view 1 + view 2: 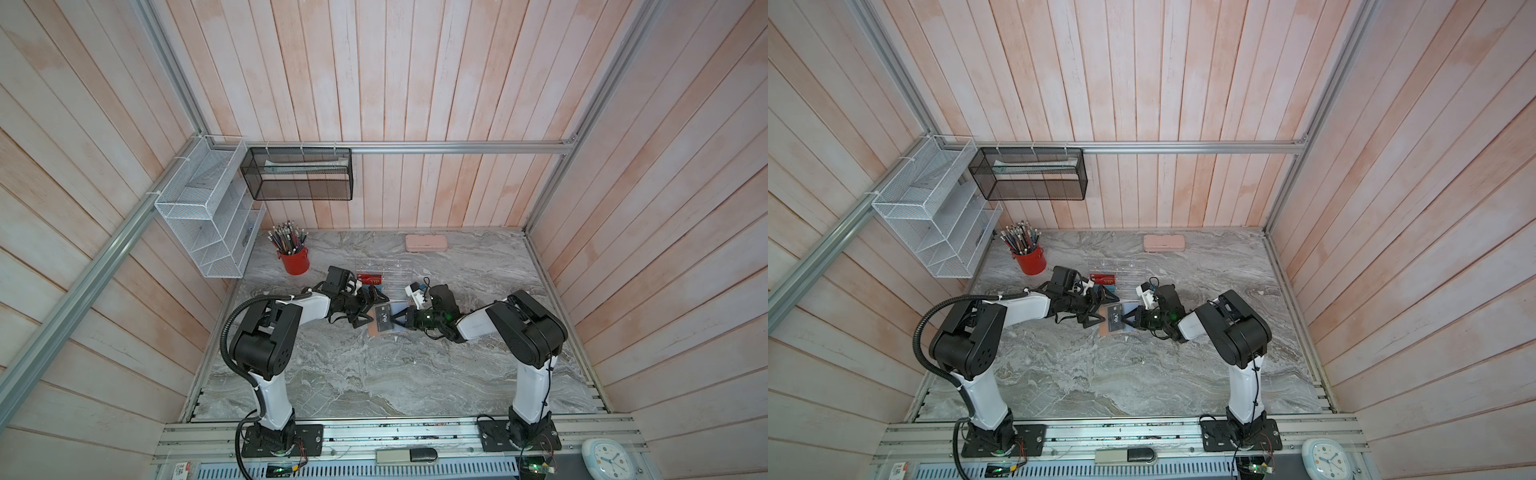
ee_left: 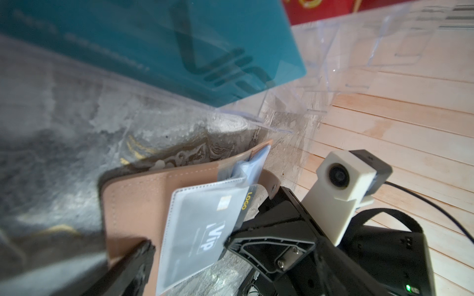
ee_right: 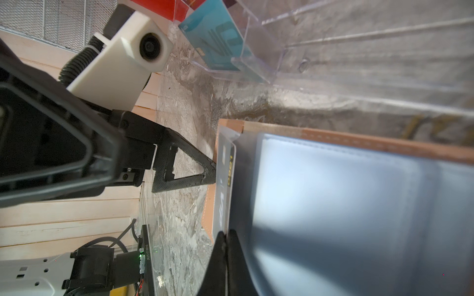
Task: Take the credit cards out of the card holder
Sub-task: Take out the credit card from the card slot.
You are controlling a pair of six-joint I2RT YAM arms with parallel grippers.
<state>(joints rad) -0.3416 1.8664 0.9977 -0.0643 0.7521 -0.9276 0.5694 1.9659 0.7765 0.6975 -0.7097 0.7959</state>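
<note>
Nearest, at mid-depth on the marbled surface: card holder, lying open and flat, tan leather down, pale sleeves up. Uppermost sleeve carrying the black card, lettered VIP, with a narrow strip of its right edge out past the sleeve mouth.

To the right of the holder: right pincer, closed tight on that exposed strip. Sleeve film possibly caught in the pinch as well; cannot tell.

To the left of the holder: left pincer, spread wide and holding nothing. One finger apparently resting on the leather at the holder's left margin.

Step in hand, by judgement: drawing the last remaining card out toward the right. To do it well:
- Pull straight along the plane of the sleeve, low and level with the surface.
- Avoid lifting early, for risk of dragging sleeve and holder along.
- Press the left finger down on the leather as an anchor against sliding.
- Start slowly; on any sign of the sleeve travelling too, release and re-pinch on the card alone.

Farther back, just beyond the holder: clear rack, already bearing the teal card and, behind it, the red card, both standing tilted in its slots. Allow clearance from the rack's near lip when carrying the black card over.
</note>
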